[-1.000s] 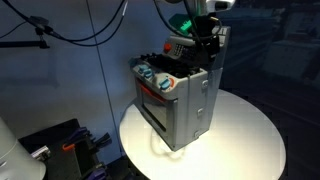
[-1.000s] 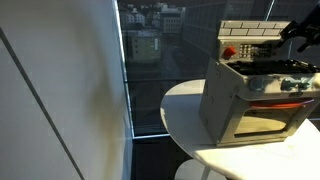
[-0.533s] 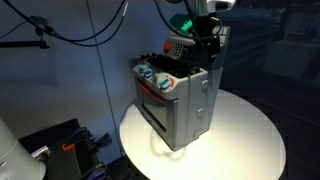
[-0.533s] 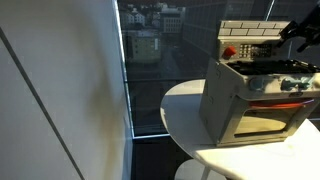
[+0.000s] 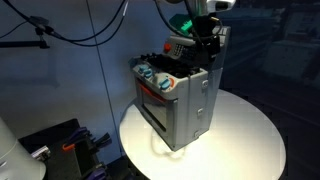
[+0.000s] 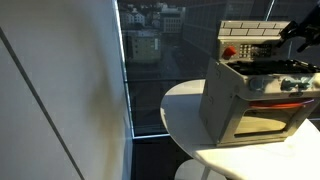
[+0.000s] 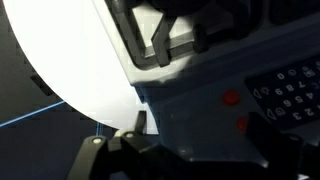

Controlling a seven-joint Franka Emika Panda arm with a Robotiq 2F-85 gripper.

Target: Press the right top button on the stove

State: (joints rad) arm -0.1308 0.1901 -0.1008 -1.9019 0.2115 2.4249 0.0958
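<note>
Nearest: round white table (image 5: 250,140), stove (image 5: 185,100) standing on it, front near table edge. Stove front shows teal knobs (image 5: 150,73) above red-trimmed oven door (image 5: 152,108). Behind these, black burners (image 7: 175,30) on top. Further back, tile-patterned back wall (image 6: 250,38) with two red buttons (image 7: 231,97) close together in wrist view. Gripper (image 5: 207,48) hangs by back wall's upper part; contact unclear. Jaws are spread wide. Farthest: black cables (image 5: 95,30); window (image 6: 150,45) showing city buildings.

Stove (image 5: 178,98): grey toy oven, teal and red knobs, red-trimmed door shut.
Pose: upright.
Place: near tabletop (image 5: 250,140) edge.
</note>
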